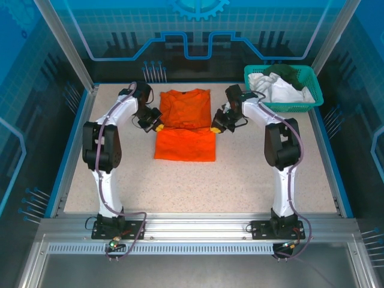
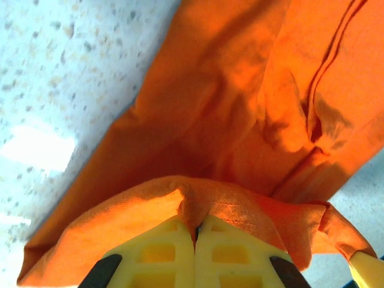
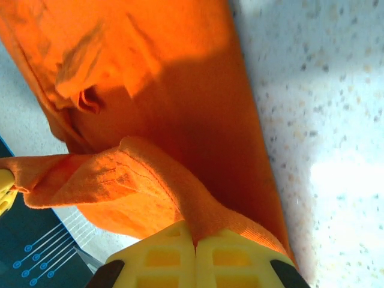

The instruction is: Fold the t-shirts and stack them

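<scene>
a speckled beige table (image 1: 240, 180) carries an orange t-shirt (image 1: 185, 144) mid-table and a teal basket (image 1: 316, 90) far right.

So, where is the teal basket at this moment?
In the top external view, the teal basket stands at the far right corner of the table, just beyond the right arm, with a white shirt and a dark green shirt inside.

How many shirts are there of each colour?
orange shirt: 1
white shirt: at least 1, bunched up in the basket, so hard to count
dark green shirt: 1
Total: at least 3
</scene>
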